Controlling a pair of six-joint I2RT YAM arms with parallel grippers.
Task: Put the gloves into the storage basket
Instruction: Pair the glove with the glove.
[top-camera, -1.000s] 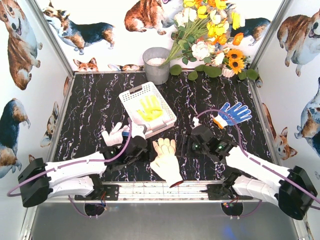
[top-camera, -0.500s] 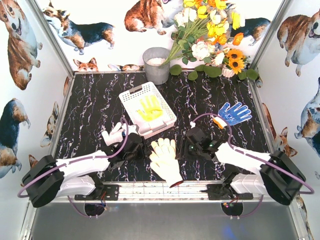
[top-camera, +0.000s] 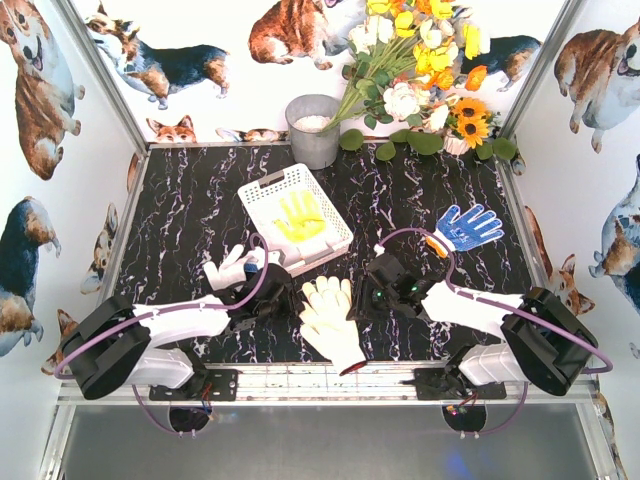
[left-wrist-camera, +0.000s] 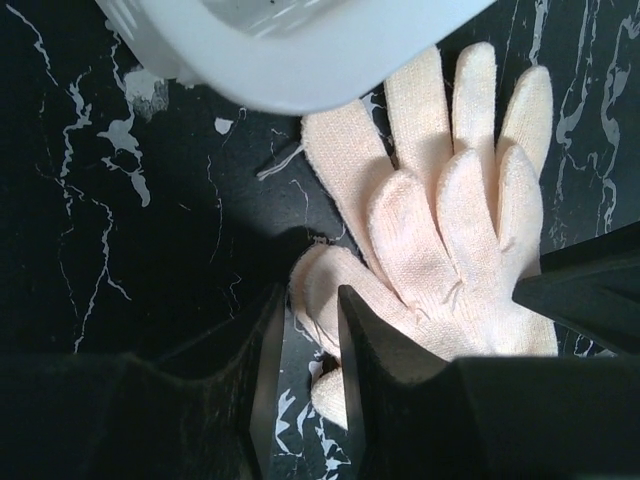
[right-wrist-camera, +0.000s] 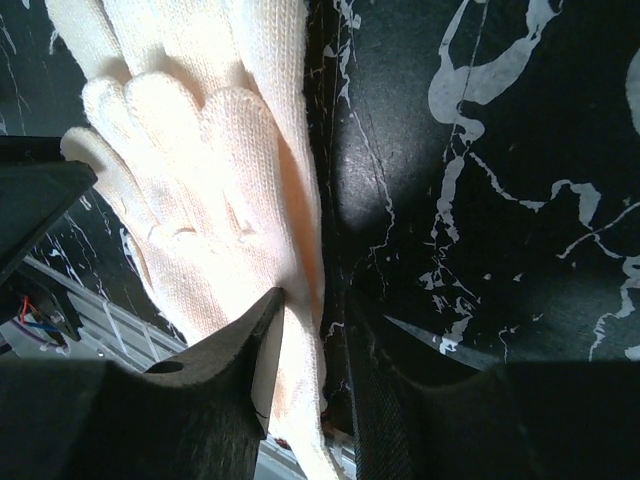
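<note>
top view: stacked cream gloves (top-camera: 328, 315) lie at 6 o'clock of the white storage basket (top-camera: 268, 181), with the left gripper (top-camera: 293, 302) at their 9 o'clock and the right gripper (top-camera: 358, 300) at their 3.
left wrist: jaws narrowly apart, astride the gloves' thumb.
right wrist: jaws narrowly apart, astride the gloves' side edge.

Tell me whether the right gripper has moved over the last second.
Yes. The right gripper has slid left, away from the blue-dotted glove, up to the edge of the cream gloves.
</note>
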